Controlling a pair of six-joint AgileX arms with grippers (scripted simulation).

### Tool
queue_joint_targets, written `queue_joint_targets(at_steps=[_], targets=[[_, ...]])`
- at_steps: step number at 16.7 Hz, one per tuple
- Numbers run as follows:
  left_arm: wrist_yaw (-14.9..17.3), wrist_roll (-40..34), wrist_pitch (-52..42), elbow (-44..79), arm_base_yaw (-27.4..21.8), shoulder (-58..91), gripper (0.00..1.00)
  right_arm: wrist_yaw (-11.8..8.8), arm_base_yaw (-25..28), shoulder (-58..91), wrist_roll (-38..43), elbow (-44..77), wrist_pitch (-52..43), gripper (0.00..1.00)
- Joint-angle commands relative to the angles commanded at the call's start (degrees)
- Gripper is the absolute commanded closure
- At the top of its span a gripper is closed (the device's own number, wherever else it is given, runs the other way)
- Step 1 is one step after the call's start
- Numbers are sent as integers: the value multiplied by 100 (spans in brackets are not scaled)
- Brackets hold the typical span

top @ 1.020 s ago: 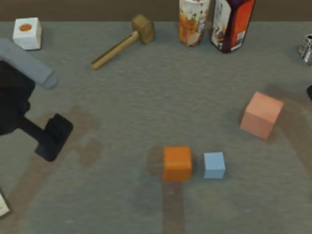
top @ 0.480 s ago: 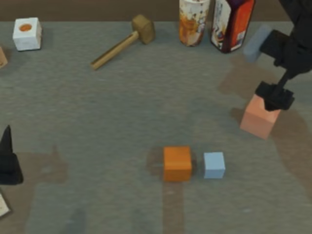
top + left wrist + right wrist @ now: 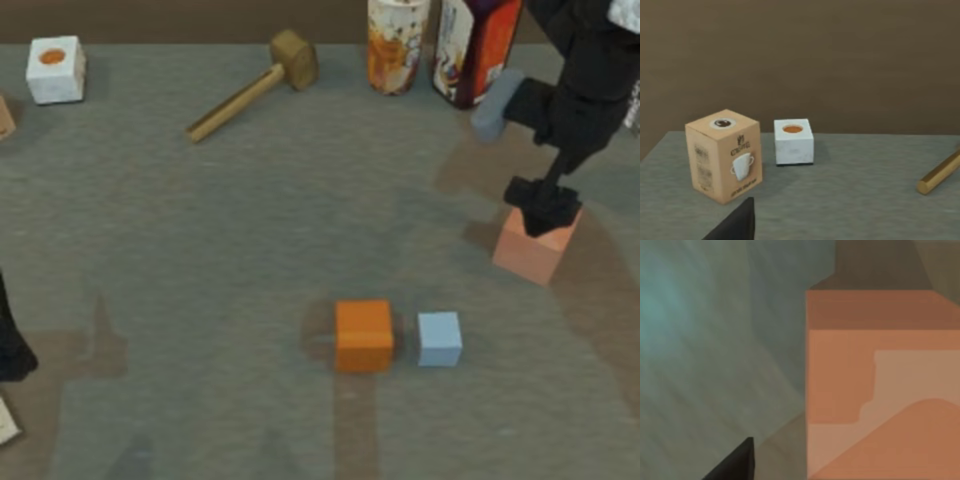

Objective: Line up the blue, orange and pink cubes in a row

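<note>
The orange cube [image 3: 363,335] and the small pale-blue cube [image 3: 439,338] sit side by side at the front centre of the table, a narrow gap between them. Farther back and to the right lies the larger pink cube [image 3: 530,255], turned at an angle. My right gripper [image 3: 543,208] hangs open directly over its top. In the right wrist view the pink cube [image 3: 880,390] fills the right half of the picture, and one dark fingertip [image 3: 737,462] stands clear of its side. My left gripper [image 3: 12,355] is parked open at the table's left edge.
Along the back stand a white cube with an orange dot [image 3: 56,68], a wooden hammer [image 3: 250,88], a can [image 3: 397,40] and a dark bottle [image 3: 475,45]. A tan coffee box [image 3: 725,155] sits at the far left.
The left arm has pulled back from the middle-left to the left edge. The right arm has swung in from the right and come down over the pink cube.
</note>
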Motion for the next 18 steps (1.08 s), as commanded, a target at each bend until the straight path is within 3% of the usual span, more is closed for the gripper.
queue_joint_targets(at_steps=[5, 11, 16, 18], targets=[[0, 0, 0, 0, 0, 0, 0, 1, -11, 61, -4, -204, 242, 0], [0, 0, 0, 0, 0, 0, 0, 5, 7, 490, 16, -1075, 1600, 0], [0, 0, 0, 0, 0, 0, 0, 6, 9, 555, 16, -1186, 1741, 0], [0, 0, 0, 0, 0, 0, 0, 6, 9, 555, 16, -1186, 1741, 15]])
